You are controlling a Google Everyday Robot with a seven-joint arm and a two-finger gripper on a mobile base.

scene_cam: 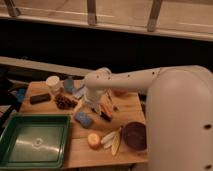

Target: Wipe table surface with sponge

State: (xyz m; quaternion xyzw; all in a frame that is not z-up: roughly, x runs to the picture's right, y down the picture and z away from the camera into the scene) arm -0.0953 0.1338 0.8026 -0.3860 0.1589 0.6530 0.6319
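The table surface (80, 150) is a light-brown wooden top in the lower middle of the camera view, with many items on it. The sponge (84, 119) is a small medium-blue block lying flat near the table's middle, just right of the green tray. My gripper (95, 105) hangs down from the white wrist (97, 80) over the table's middle. It sits above and slightly right of the sponge, next to an orange and dark item (106, 111). It does not touch the sponge.
A green plastic tray (10, 137) fills the front left. A black bar (40, 98), a dark cluster (65, 101), a white cup (52, 82) and pale grey-blue pieces (78, 91) lie at the back left. A dark bowl (135, 135), round fruit (94, 140) and a banana (114, 140) are front right.
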